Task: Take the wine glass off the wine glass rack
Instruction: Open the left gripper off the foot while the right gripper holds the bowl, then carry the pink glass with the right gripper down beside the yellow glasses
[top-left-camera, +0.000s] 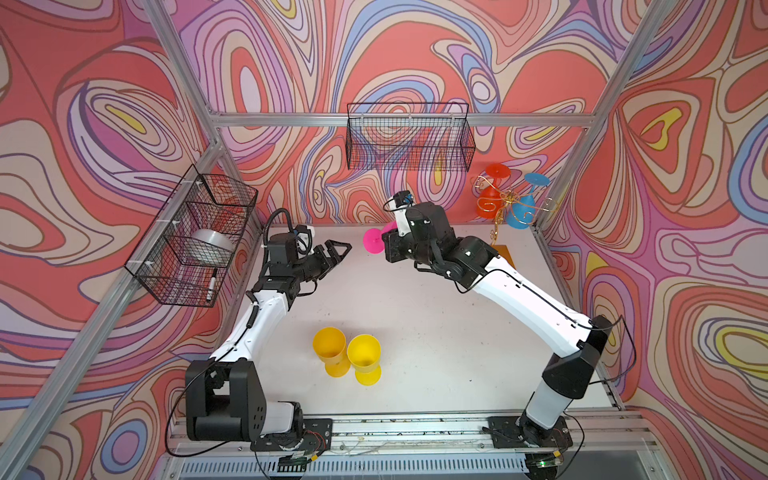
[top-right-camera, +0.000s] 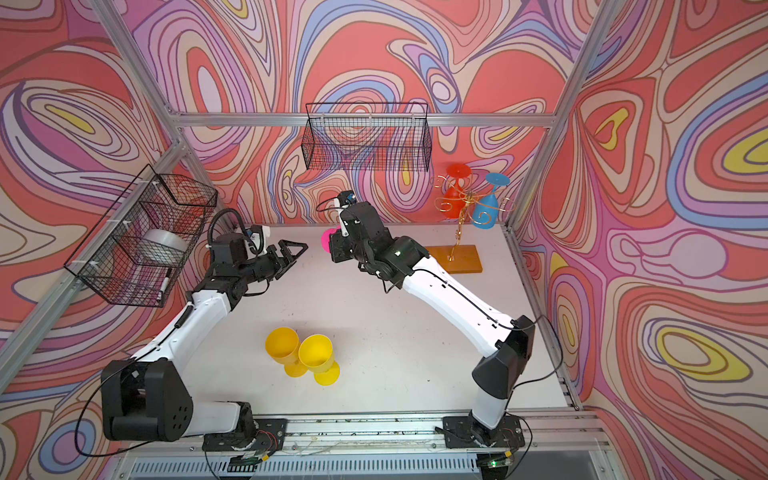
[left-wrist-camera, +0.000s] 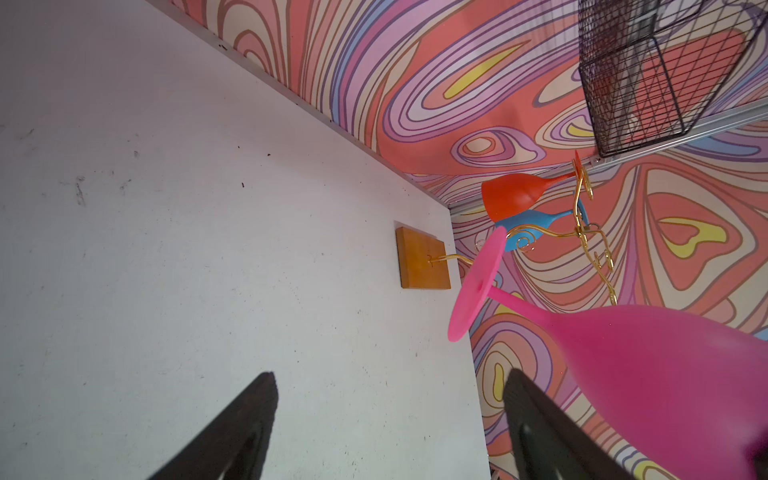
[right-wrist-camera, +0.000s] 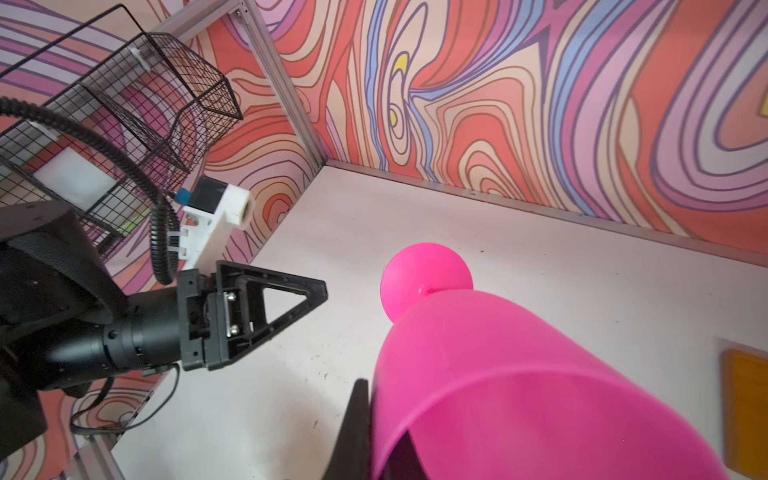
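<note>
Grips, with the right gripper (right-wrist-camera: 380, 440), the bowl rim of a bright pink plastic wine glass (right-wrist-camera: 519, 374), sideways above the white tabletop (top-left-camera: 415, 311). Holds the left gripper (left-wrist-camera: 390, 374) spread and empty near its foot. Well apart from the thin gold wire wine glass rack (top-right-camera: 455, 259) on its amber base, far right corner.

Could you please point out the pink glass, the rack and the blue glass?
pink glass (right-wrist-camera: 540, 374), right wrist view, on its bowl.
rack (top-right-camera: 465, 262), a top view, on its base.
blue glass (top-left-camera: 523, 223), a top view, on its bowl.
</note>
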